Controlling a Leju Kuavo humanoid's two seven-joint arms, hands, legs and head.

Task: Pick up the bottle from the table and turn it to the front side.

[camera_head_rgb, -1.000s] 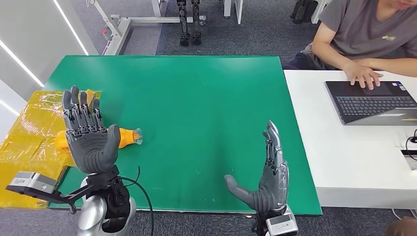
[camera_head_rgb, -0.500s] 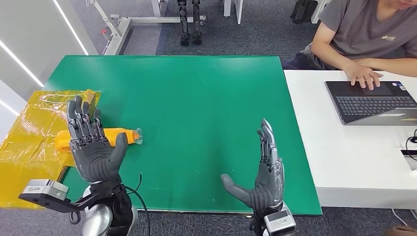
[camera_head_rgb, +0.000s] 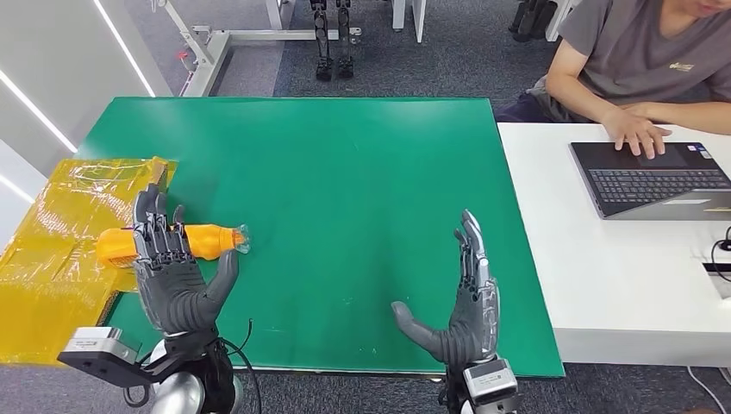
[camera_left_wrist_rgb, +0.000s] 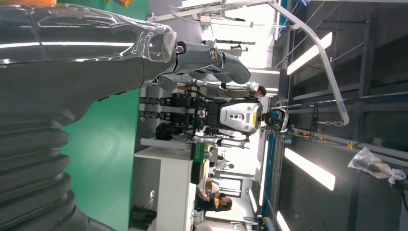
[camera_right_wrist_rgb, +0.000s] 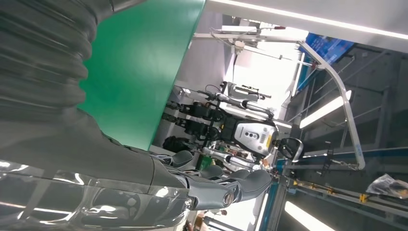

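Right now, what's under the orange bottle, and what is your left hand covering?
The orange bottle lies on its side, cap end over the green table, base end over yellow plastic sheeting. The left hand is open in front of it, covering its middle.

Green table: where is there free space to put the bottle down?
The green table is bare across its middle and far half, between the left hand and right hand and up to the far edge. The left edge is crowded: the orange bottle lies beside the yellow wrapped box.
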